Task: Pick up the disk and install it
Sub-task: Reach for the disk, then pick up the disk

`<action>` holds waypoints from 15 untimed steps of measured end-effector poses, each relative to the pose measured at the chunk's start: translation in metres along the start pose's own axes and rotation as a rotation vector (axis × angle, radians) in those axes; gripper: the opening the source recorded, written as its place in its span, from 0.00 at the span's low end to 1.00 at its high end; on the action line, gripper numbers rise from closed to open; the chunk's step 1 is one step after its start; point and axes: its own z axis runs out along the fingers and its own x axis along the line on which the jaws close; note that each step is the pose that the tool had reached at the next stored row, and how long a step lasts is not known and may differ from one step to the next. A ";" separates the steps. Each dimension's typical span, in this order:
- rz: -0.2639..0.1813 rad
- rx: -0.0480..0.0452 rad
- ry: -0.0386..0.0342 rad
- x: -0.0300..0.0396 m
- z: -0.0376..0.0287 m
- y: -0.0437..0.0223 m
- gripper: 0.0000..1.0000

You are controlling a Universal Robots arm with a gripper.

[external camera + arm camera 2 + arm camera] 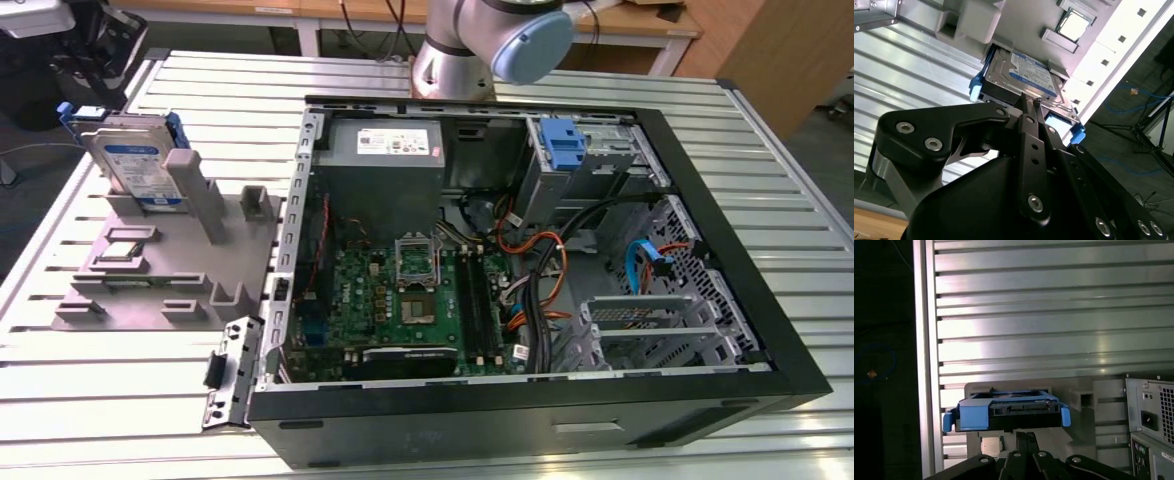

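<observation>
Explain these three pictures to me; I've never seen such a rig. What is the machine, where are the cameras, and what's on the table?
The machine is one robot arm; its lower part shows at the top of the exterior view, which a camera off the arm takes. The two wrist views come from cameras riding on the arm, so the black gripper sits in front in both. On the slatted metal table lies an open computer case. At the exterior view's left is a grey holder with the disk standing in it. Both wrist views look toward that disk. The gripper is shut and holds nothing; the disk is not yet picked up.
</observation>
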 end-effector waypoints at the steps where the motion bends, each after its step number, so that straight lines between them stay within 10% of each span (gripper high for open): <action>1: 0.000 0.0000 0.0000 0.0010 0.0005 0.0019 0.11; 15: 0.000 0.0000 -0.0001 0.0072 0.0047 0.0058 0.11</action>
